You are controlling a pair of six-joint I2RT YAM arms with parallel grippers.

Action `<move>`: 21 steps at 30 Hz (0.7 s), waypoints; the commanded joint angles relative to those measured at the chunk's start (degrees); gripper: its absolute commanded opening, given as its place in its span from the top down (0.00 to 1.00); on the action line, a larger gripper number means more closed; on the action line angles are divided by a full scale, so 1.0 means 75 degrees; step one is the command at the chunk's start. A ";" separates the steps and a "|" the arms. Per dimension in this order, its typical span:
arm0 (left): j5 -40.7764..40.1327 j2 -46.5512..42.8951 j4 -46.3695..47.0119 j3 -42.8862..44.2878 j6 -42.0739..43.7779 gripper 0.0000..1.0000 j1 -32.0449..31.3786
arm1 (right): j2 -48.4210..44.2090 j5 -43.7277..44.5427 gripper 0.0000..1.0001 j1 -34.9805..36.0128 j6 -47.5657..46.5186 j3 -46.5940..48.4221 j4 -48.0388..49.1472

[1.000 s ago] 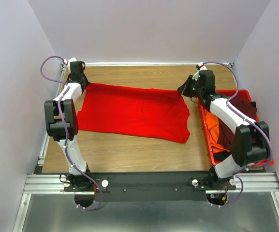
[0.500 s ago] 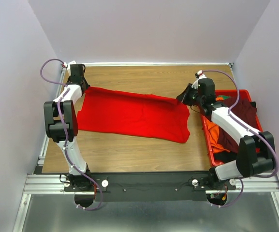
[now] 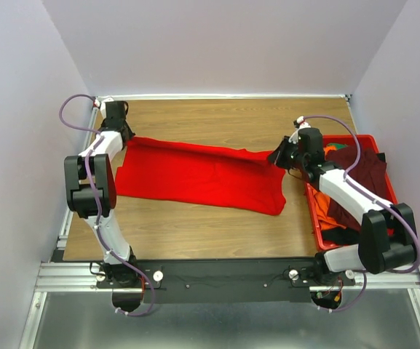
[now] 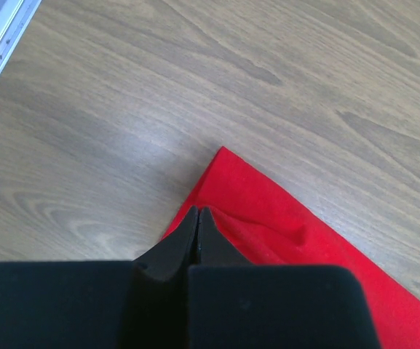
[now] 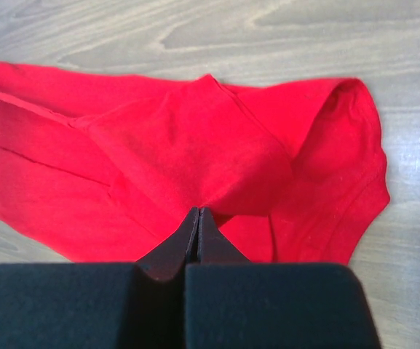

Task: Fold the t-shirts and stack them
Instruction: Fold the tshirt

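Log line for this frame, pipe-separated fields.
left end effector: shut on red t-shirt, far-left corner | right end effector: shut on its far-right corner | shirt: spread on table | bin: orange shirt, maroon shirt

Red t-shirt: soft matt cloth, fine-knit, creased where it is gathered. Table: smooth wood-grain top, on which a faint sheen is noted. Bin: rigid red plastic, slightly glossy. Left gripper: fingers are seen as smooth matt black. Frame rail: bare grooved metal, dull.
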 commanded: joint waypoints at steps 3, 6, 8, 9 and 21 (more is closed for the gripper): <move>-0.0327 -0.0361 -0.0035 -0.0240 -0.0174 1.00 0.0055 | -0.0200 0.0097 1.00 0.0053 0.0065 -0.0290 -0.0008; -0.0351 -0.0396 -0.0035 -0.0357 -0.0256 1.00 0.0055 | -0.0223 0.0120 1.00 0.0064 0.0065 -0.0395 -0.0020; -0.0351 -0.0443 0.0000 -0.0451 -0.0326 1.00 0.0066 | -0.0259 0.0131 1.00 0.0053 0.0077 -0.0477 -0.0020; -0.0351 -0.0443 0.0001 -0.0474 -0.0327 1.00 0.0055 | -0.0259 0.0120 1.00 0.0053 0.0077 -0.0489 -0.0020; -0.0550 -0.0665 -0.0034 -0.0732 -0.0444 1.00 0.0055 | -0.0482 0.0096 1.00 0.0064 0.0135 -0.0887 -0.0020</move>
